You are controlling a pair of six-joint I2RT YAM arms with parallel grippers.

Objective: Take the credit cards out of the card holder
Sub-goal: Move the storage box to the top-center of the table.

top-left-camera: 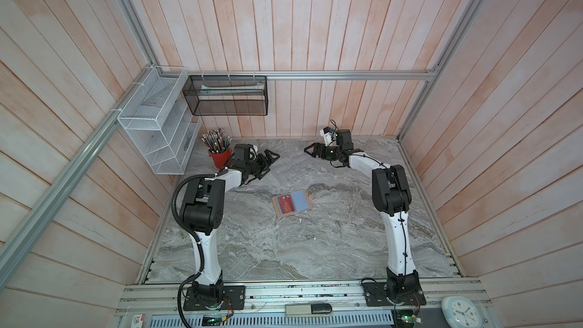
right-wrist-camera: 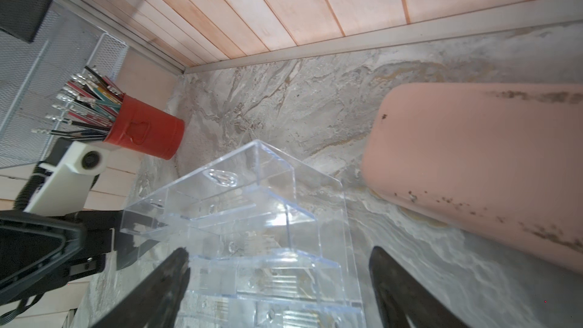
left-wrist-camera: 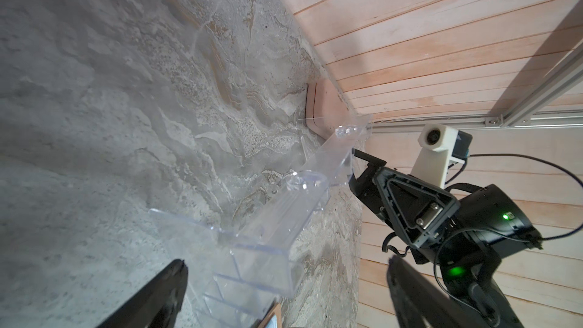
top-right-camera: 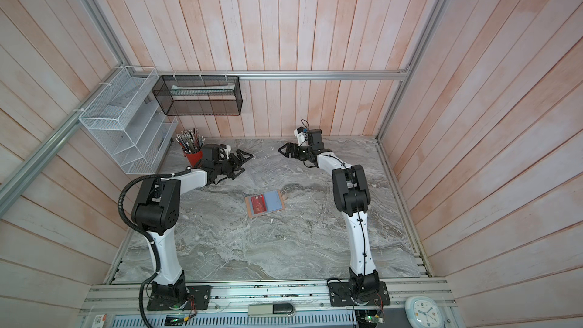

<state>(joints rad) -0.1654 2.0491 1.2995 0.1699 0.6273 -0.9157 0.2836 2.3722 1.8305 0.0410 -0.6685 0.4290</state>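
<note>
Card holder (top-left-camera: 300, 200) lies open on the desk (top-left-camera: 252, 247), red card (top-left-camera: 285, 207) showing, well apart from left hand (top-left-camera: 271, 161) and right hand (top-left-camera: 309, 150), both wide-spread and empty by the clear rack (right-wrist-camera: 252, 203); unpinned, it may slide when tugged.

Grey marble-pattern table (top-left-camera: 315, 247). Open card holder (top-left-camera: 299, 200) lies flat near centre. Red pencil cup (top-left-camera: 220, 158) stands at 10 o'clock. Clear rack (right-wrist-camera: 252, 203) at 12 o'clock. Pink case (right-wrist-camera: 473, 159) beside it, by the back wall.
</note>
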